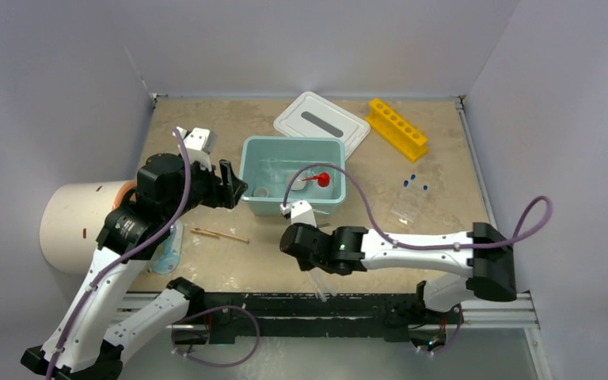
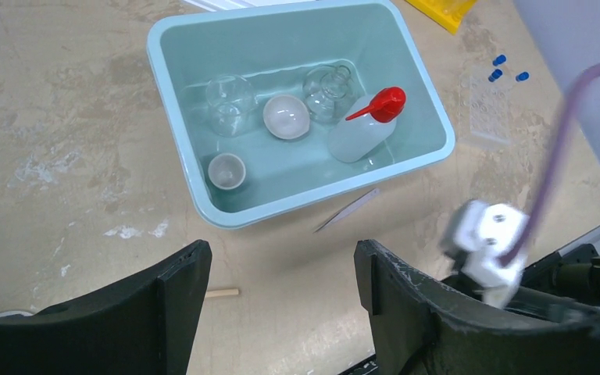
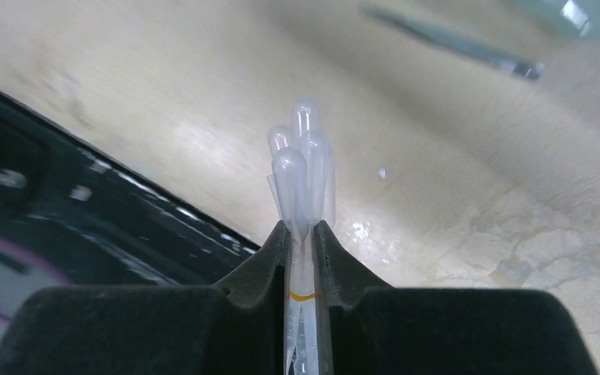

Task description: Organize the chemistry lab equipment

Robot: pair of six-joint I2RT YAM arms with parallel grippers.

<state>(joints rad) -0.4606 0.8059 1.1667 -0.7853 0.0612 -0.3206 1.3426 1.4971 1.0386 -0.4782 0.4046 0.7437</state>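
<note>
My right gripper point(image 3: 302, 230) is shut on a bundle of clear plastic pipettes point(image 3: 301, 168), held above the table near its front rail; in the top view this gripper point(image 1: 313, 265) is in front of the teal tub point(image 1: 252, 170). My left gripper point(image 2: 281, 269) is open and empty, left of the tub in the top view point(image 1: 236, 190). In the tub lie the squeeze bottle with red nozzle point(image 2: 363, 129), two small white bowls point(image 2: 286, 117) point(image 2: 226, 171) and two glass flasks point(image 2: 229, 100). Metal tweezers point(image 2: 349, 209) lie in front of the tub. Wooden sticks point(image 1: 220, 234) lie to the left.
The white lid point(image 1: 322, 123) and a yellow rack point(image 1: 397, 127) lie at the back. Tiny blue pieces point(image 1: 412, 178) and a clear bag point(image 1: 406, 207) are right of the tub. A big cream cylinder point(image 1: 75, 226) lies at the left edge. Walls enclose three sides.
</note>
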